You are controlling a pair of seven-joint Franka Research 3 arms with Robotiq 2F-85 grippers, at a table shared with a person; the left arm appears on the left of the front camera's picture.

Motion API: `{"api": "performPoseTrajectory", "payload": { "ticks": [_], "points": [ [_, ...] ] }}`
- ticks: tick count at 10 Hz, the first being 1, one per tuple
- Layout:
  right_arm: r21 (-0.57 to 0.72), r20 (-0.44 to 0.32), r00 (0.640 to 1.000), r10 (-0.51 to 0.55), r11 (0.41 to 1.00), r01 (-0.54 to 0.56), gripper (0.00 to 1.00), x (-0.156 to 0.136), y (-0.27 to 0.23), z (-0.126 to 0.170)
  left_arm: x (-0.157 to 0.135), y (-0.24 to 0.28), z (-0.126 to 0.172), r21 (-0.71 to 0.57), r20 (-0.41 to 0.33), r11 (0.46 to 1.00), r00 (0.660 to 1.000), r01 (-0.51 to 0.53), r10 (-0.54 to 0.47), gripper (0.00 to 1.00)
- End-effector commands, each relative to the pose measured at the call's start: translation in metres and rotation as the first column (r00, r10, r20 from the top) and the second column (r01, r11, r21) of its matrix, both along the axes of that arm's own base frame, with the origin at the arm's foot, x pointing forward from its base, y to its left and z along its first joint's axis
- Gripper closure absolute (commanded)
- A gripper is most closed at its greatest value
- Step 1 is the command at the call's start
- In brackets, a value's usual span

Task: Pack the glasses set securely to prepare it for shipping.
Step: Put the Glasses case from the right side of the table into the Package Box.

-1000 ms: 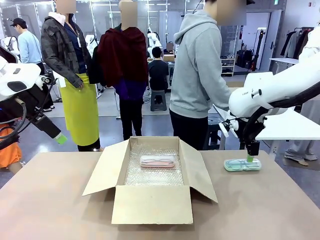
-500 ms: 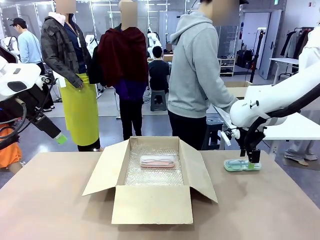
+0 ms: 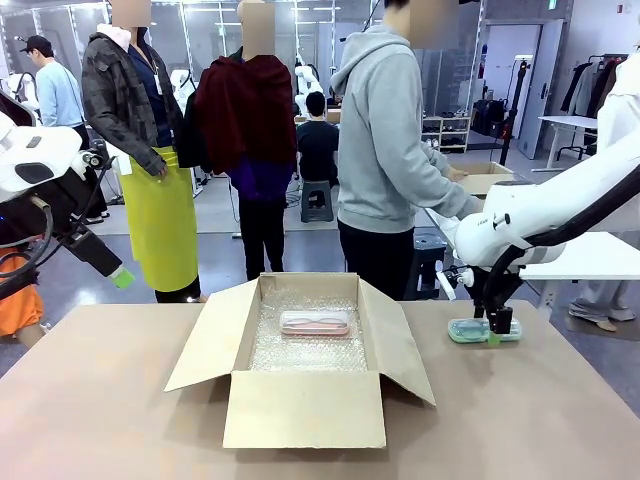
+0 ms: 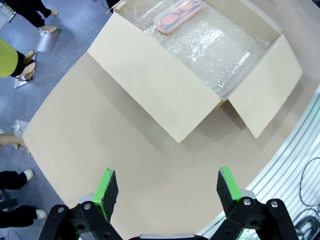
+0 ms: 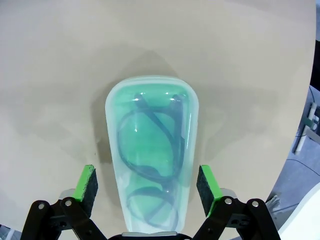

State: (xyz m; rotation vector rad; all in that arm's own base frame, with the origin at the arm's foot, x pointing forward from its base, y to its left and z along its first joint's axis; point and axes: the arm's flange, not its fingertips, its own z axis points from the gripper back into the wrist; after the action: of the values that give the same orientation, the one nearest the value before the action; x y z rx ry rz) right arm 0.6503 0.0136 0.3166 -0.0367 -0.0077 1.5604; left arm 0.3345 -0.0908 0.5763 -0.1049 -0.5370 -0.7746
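The mint-green glasses case lies on the table right of the cardboard box. My right gripper is lowered over it, open, one finger on each long side; the right wrist view shows the green case, dark glasses inside, between the green pads with gaps on both sides. The pale pink case rests on bubble wrap inside the box, also seen as the pink case in the left wrist view. My left gripper hangs open and empty, high over the table's left part, its green tip at the left edge.
The box's flaps are spread open to both sides and toward me. A person in a grey hoodie stands behind the table's far edge, hands at another box on a side table. Bare tabletop lies on the left and in front.
My right gripper has come down over the mint-green case, from just above it to straddling it. The person in grey shifted slightly left. The left arm stayed still.
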Motion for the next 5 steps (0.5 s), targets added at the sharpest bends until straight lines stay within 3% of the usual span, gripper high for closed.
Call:
{"api": "performPoseTrajectory", "payload": {
  "ticks": [1, 3, 5],
  "points": [
    [0.014, 0.000, 1.000, 0.005, 1.000, -0.005, 0.00, 0.0046, 0.0016, -0.0049, 0.0008, 0.0011, -0.0008, -0.014, 0.018, 1.000, 1.000, 0.011, -0.010, 0.00],
    [0.013, -0.002, 1.000, -0.002, 1.000, 0.002, 0.12, 0.0045, 0.0030, -0.0070, 0.0008, 0.0011, -0.0008, -0.014, 0.018, 1.000, 1.000, 0.011, -0.010, 0.00],
    [0.010, -0.002, 1.000, -0.013, 1.000, 0.013, 0.32, 0.0043, 0.0034, -0.0058, 0.0008, 0.0011, -0.0008, -0.014, 0.018, 1.000, 1.000, 0.011, -0.010, 0.00]
  ]
}}
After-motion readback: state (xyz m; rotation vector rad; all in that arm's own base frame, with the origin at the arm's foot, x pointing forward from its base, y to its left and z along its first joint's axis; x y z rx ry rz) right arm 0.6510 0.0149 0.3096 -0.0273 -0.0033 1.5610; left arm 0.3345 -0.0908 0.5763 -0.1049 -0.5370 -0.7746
